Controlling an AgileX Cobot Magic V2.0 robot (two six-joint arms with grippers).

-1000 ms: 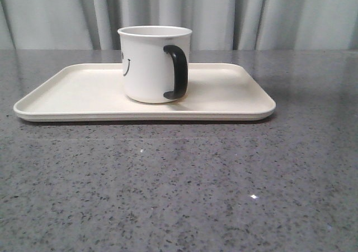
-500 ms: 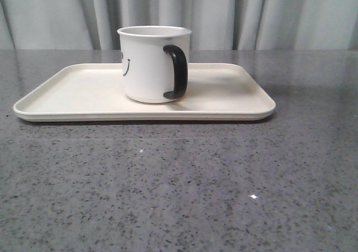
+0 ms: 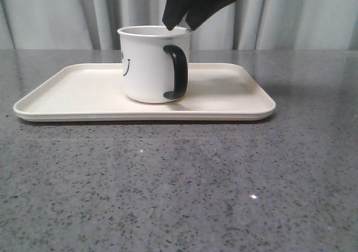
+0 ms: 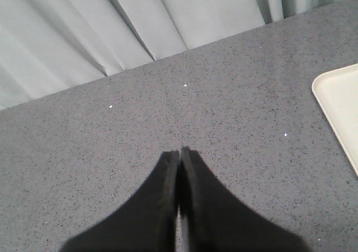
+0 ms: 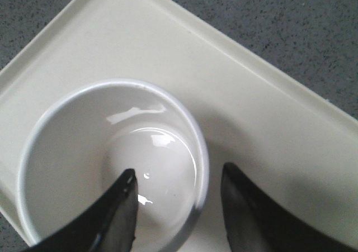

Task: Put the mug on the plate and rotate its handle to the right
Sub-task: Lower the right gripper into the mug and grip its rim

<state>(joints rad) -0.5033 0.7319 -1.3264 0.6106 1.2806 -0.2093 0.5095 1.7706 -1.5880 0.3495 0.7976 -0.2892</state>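
The white mug stands upright on the cream plate, its smiley face at the left side and its black handle facing the camera, slightly right. My right gripper is open just above the mug's rim at its right side. In the right wrist view the gripper straddles the rim of the mug, one finger over the inside and one outside, touching nothing; the handle is hidden there. My left gripper is shut and empty over bare countertop, left of the plate's corner.
The grey speckled countertop spreads wide before the plate. A grey curtain hangs behind the table's far edge.
My right gripper has come down from above the picture to just over the mug's rim. The mug and the plate have stayed in place.
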